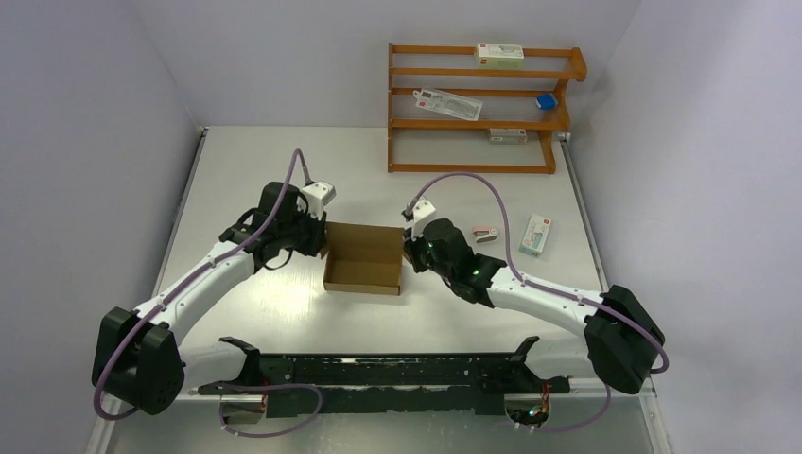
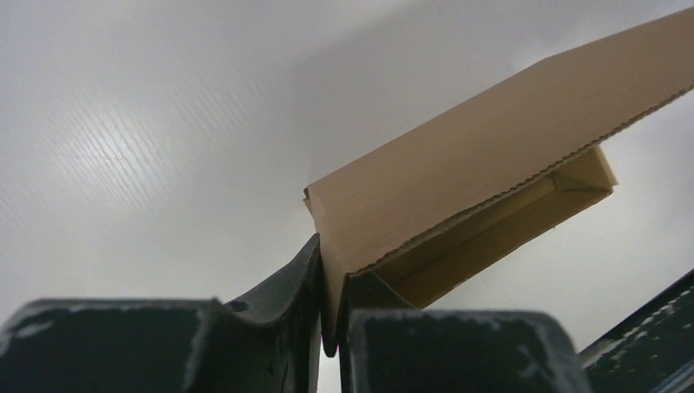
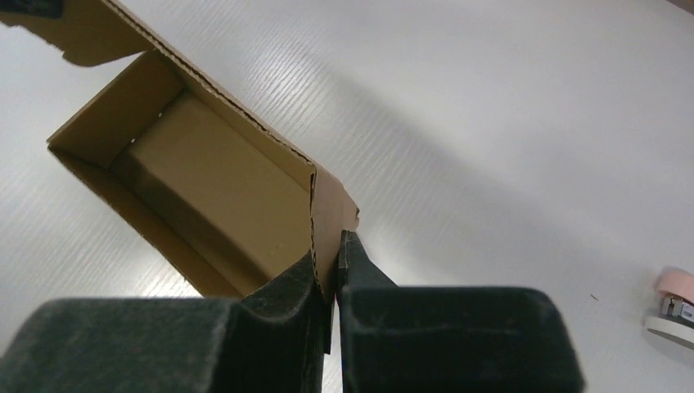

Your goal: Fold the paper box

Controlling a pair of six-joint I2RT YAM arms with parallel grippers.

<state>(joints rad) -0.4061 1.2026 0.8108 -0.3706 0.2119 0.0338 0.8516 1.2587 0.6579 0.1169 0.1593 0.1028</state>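
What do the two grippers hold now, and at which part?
Both hold the box: the left gripper pinches an edge at its left end, the right gripper at its right end.

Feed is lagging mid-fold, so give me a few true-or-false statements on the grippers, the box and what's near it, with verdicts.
1. The left gripper is shut on a flap of the box. True.
2. The right gripper hangs open, clear of the box. False: it is shut on a flap on the box's right side.
3. The box top is closed. False: it is open, its inside showing.
4. A white carton lies right of the box. True.
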